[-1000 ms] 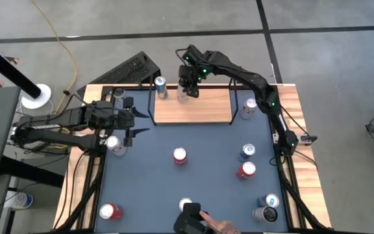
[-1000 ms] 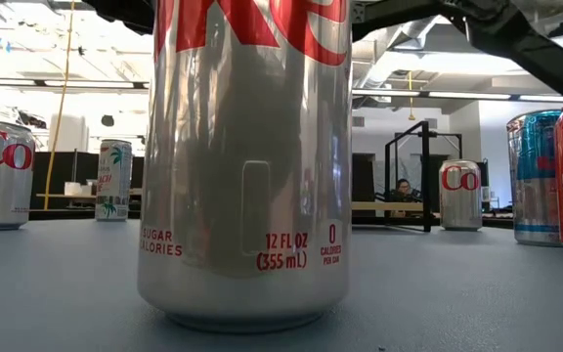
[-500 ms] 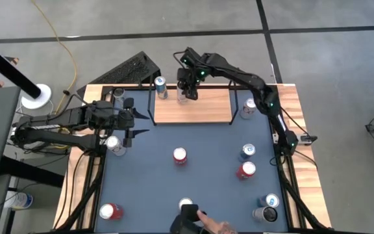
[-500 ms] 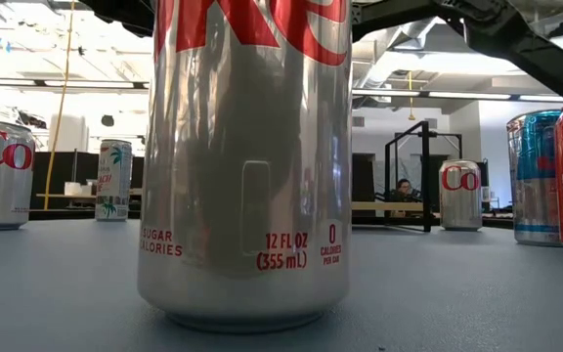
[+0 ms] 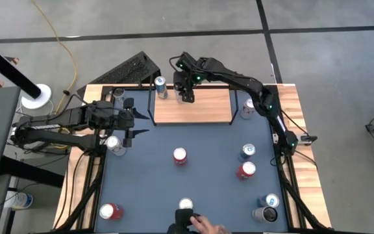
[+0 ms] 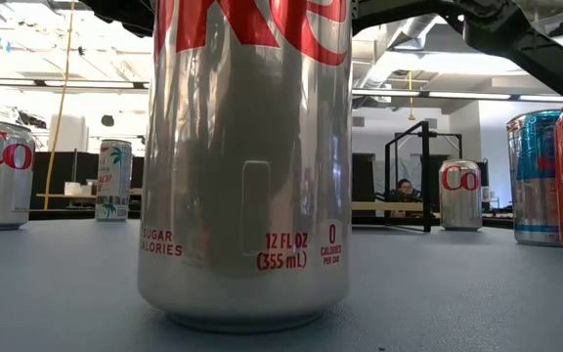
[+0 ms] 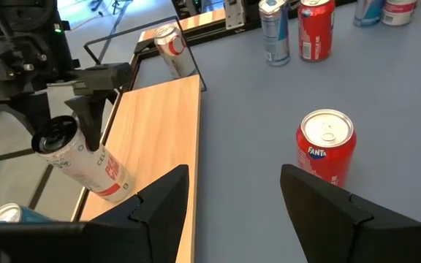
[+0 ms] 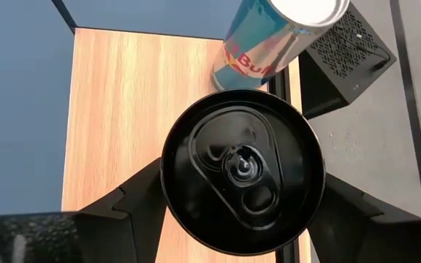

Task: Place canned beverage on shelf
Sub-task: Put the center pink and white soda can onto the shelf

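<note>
The right claw (image 5: 186,91), around an upright can (image 7: 79,157), has slid toward the shelf's (image 5: 206,109) far-left corner beside the blue can (image 5: 160,84), so letting go looks close.

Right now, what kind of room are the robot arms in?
Probably a robotics lab or workshop: a bare concrete floor, long ceiling strip lights, and a grey-blue tabletop with soda cans set out between two dark arms.

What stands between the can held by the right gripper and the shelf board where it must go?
Nothing visible. The right gripper has the white can upright on the shelf board, with bare wood beside it. The Red Bull can stands close, off that path.
</note>
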Robot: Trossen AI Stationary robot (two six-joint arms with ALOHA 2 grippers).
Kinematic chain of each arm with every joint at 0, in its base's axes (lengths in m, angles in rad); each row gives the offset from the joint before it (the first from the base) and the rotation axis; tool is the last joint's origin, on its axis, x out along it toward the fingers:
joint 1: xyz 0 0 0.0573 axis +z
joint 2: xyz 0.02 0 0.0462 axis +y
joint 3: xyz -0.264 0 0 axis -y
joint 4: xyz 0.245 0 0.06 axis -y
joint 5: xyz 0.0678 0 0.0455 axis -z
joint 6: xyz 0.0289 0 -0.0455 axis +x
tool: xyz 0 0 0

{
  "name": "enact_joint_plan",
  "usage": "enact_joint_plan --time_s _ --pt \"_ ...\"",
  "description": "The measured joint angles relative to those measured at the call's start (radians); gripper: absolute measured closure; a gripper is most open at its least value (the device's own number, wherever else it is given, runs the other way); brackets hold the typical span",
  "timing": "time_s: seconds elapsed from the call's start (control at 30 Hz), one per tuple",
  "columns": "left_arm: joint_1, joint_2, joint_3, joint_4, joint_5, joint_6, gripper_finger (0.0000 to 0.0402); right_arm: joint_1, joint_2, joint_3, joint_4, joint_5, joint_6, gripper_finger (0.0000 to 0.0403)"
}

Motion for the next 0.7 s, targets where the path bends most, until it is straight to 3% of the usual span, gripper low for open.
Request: enact_joint_plan --time_s 0.2,0.43,0.7 --pt "0.0 0.0 0.0 0.0 0.0 -0.008 0.0193 -0.005 0.0 0.0 -0.013 -0.017 0.009 0.0132" --pt "0.0 0.0 0.0 -0.001 0.0 -0.009 0.0193 -0.023 0.0 0.0 -0.031 -0.152 0.07 0.0132" --pt "0.0 0.0 0.0 0.0 0.001 -0.017 0.0193 -0.012 0.0 0.0 0.004 -0.031 0.093 0.0132"
